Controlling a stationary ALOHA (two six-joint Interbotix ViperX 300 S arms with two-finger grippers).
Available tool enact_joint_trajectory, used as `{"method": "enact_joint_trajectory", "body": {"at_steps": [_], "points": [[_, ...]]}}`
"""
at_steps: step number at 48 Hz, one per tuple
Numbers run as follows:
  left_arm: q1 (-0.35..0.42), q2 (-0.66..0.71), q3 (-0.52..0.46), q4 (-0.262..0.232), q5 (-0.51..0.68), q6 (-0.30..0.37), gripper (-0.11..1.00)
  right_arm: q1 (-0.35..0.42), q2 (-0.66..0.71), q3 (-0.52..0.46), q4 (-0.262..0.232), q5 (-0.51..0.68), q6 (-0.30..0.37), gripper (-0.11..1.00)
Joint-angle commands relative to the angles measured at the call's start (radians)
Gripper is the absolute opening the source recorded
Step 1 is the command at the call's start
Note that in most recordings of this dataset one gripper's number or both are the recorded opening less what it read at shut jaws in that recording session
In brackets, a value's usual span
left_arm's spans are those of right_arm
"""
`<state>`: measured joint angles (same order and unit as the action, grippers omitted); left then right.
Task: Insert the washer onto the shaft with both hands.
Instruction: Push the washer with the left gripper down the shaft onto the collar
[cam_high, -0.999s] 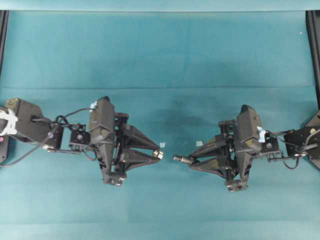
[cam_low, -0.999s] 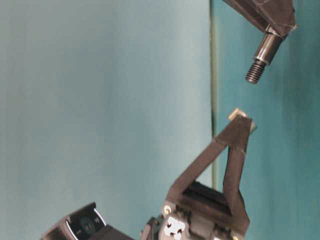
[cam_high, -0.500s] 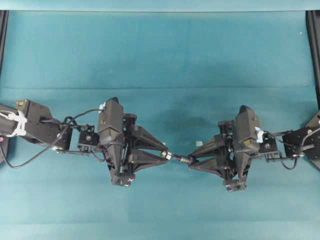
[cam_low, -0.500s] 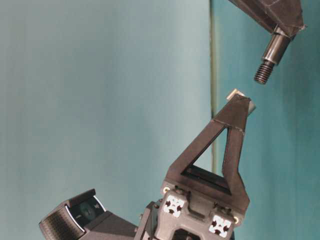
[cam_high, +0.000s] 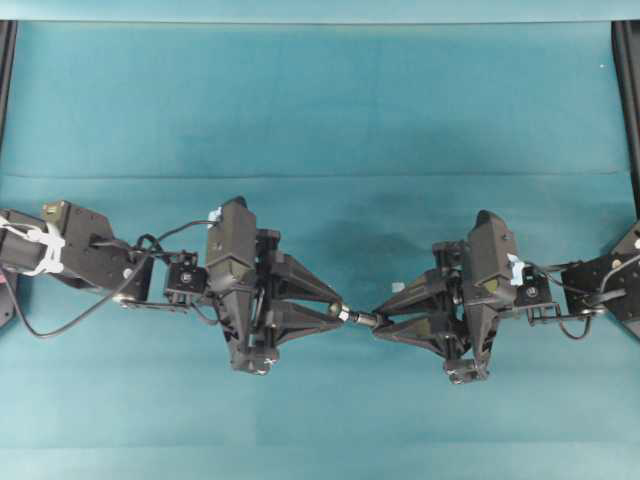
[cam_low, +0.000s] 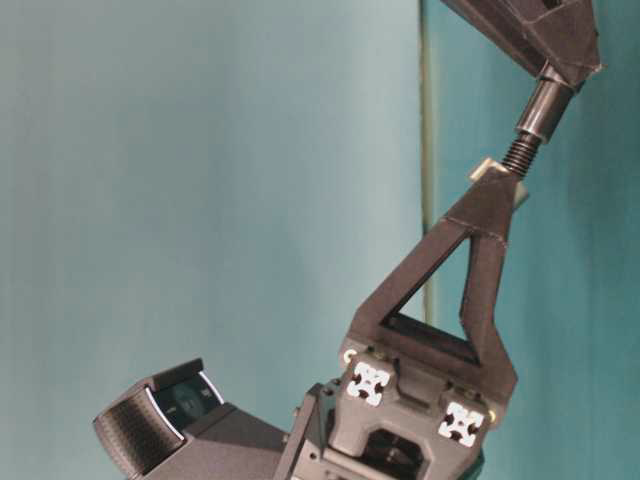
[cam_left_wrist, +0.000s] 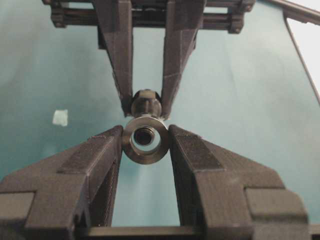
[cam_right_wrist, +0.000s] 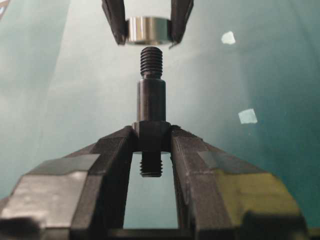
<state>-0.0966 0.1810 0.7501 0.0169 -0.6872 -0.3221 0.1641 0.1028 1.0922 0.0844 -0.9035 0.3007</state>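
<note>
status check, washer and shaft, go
Left tool shut on washer. Right tool shut on shaft. Threaded tip at washer's hole, not through. Nothing between them.

Setting: robotics laboratory test bench. Evidence: a tabletop (cam_high: 320, 110) covered edge to edge in plain teal cloth, showing fold creases and no household or shop furnishings; black frame rails (cam_high: 628, 100) standing at the left and right margins of the overhead view; two black lattice-bodied robot arms facing one another across the middle, each carrying exposed cables (cam_high: 60, 318), white tape wraps and a small camera housing (cam_low: 160, 425) near the wrist; small pale tape bits (cam_right_wrist: 247, 116) lying on the cloth. Work pieces are bare machined metal parts only. Backdrop at table level: flat teal surface, one vertical seam.
</note>
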Motion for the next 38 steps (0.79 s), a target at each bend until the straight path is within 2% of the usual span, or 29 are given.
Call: {"method": "enact_joint_trajectory", "body": {"at_steps": [1, 20, 38], "points": [[0.0, -0.002, -0.014, 0.002, -0.005, 0.0, 0.37, 0.003, -0.005, -0.011, 0.002, -0.014, 0.008, 0.0], [-0.002, 0.005, -0.015, 0.002, -0.005, 0.0, 0.37, 0.003, -0.003, -0.015, 0.002, -0.025, 0.008, 0.0], [-0.006, 0.037, -0.06, 0.002, -0.005, 0.0, 0.37, 0.003, -0.002, -0.023, 0.002, -0.025, 0.008, 0.0]]}}
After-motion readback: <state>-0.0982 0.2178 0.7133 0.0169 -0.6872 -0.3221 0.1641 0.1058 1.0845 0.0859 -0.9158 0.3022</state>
